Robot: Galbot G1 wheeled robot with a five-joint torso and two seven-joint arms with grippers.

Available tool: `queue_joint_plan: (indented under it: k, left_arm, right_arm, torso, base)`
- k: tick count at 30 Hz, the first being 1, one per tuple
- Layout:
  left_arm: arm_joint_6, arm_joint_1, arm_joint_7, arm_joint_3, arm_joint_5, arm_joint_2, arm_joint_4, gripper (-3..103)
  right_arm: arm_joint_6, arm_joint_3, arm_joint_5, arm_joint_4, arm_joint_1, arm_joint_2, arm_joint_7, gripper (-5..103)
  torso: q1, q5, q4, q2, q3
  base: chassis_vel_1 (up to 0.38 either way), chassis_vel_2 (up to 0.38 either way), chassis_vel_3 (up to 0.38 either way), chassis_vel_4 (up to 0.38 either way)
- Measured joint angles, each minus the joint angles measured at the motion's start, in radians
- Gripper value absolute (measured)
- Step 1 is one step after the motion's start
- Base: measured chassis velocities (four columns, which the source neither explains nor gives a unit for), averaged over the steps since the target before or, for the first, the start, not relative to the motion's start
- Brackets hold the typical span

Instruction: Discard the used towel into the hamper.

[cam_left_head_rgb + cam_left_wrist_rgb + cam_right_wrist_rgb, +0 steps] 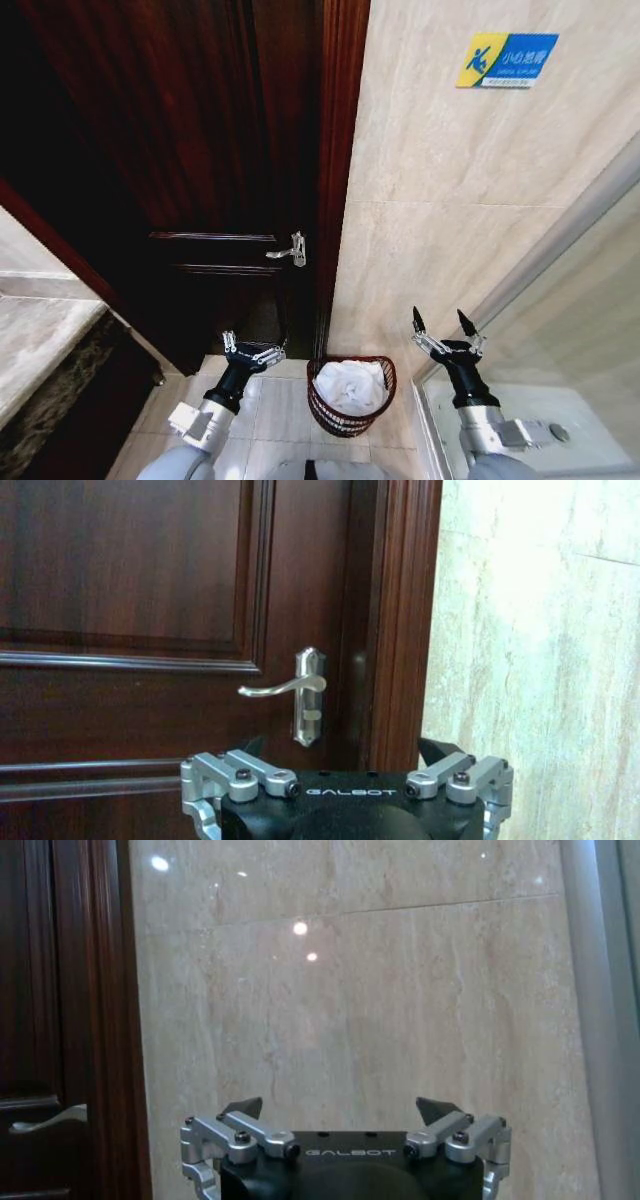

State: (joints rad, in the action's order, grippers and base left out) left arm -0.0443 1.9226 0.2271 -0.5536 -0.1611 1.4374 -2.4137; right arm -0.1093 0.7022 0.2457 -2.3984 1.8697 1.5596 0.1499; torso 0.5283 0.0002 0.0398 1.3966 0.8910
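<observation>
The hamper point(324, 410), a small round dark reddish-brown wire basket, stands on the floor tiles at the foot of the wall beside the door frame. A crumpled white towel point(350, 386) lies inside it, filling most of the opening. My left gripper point(252, 350) hovers to the left of the hamper, open and holding nothing; in the left wrist view the left gripper point(345, 746) faces the door. To the right of the hamper, my right gripper point(443, 324) is raised with its fingers spread open and nothing between them; in the right wrist view the right gripper point(340, 1104) faces the beige wall.
A dark wooden door point(200, 150) with a silver lever handle point(288, 251) stands behind the hamper. Beige stone wall point(450, 200) carries a blue and yellow caution sign point(507, 60). A glass shower partition point(570, 240) runs along the right, a marble counter point(40, 340) along the left.
</observation>
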Motion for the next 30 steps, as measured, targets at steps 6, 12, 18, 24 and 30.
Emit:
queue_joint_plan:
  k: [6,12,18,24,30]
  left_arm:
    - [0.000,0.000,0.000,0.000,0.000,0.000,0.000,100]
    - [0.000,0.000,0.000,0.000,0.000,0.000,0.000,100]
    - [0.000,0.000,0.000,0.000,0.000,0.000,0.000,100]
    - [0.000,0.000,0.000,0.000,0.000,0.000,0.000,100]
    - [0.000,0.000,0.000,0.000,0.000,0.000,0.000,100]
  right_arm:
    - [0.000,0.000,0.000,0.000,0.000,0.000,0.000,100]
    - [0.000,0.000,0.000,0.000,0.000,0.000,0.000,100]
    - [0.000,0.000,0.000,0.000,0.000,0.000,0.000,100]
    - [0.000,0.000,0.000,0.000,0.000,0.000,0.000,100]
    - [0.000,0.000,0.000,0.000,0.000,0.000,0.000,100]
  torso:
    - [0.000,-0.0001,0.0000,0.000,0.000]
    - [0.000,-0.0002,0.0001,0.000,0.000]
    - [0.000,-0.0003,0.0000,0.000,0.000]
    - [0.000,-0.0012,0.0000,0.000,0.000]
    - [0.000,0.0005,-0.0002,0.000,0.000]
  base:
    - [0.000,0.000,0.000,0.000]
    - [0.049,-0.033,-0.027,0.046]
    - [0.127,-0.142,-0.133,0.156]
    - [0.210,-0.220,-0.226,0.219]
    - [0.267,-0.250,-0.280,0.276]
